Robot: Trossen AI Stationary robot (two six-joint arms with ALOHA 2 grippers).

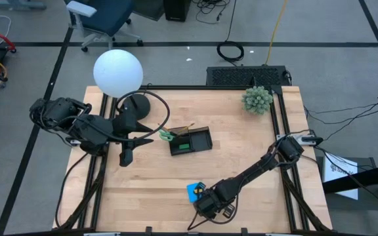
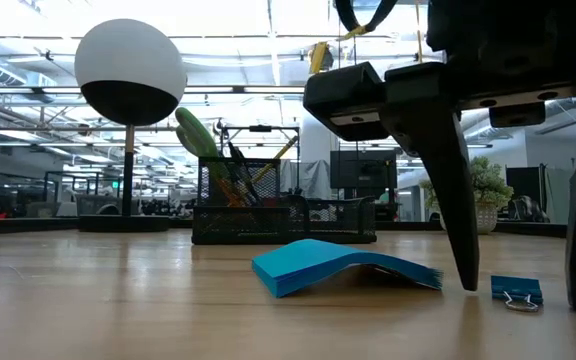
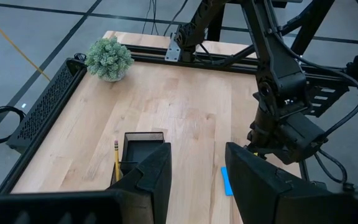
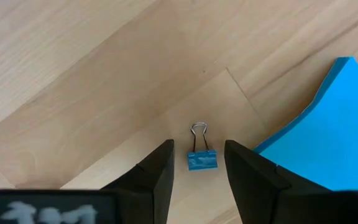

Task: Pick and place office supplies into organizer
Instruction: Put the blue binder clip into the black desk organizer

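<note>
— What's the right gripper (image 4: 196,180) doing?

— I've got it at the bench's (image 1: 241,151) near edge, fingers spread and planted on either side of a small blue binder clip (image 4: 201,159). The fingers aren't touching it; the clip lies flat on the wood between them, wire loop pointing away.

— And the note pad?

— The blue note pad (image 2: 343,264) sits just beside the clip, one end curled up off the bench.

— Farther back?

— The organizer (image 1: 190,140) stands near the bench's middle, with a pencil (image 3: 116,160) and green-handled scissors (image 1: 167,136) at its left end. My left gripper (image 3: 196,180) hangs spread and empty near the left edge, beside the lamp (image 1: 118,72). The plant ball (image 1: 257,99) is at the far right corner.
</note>
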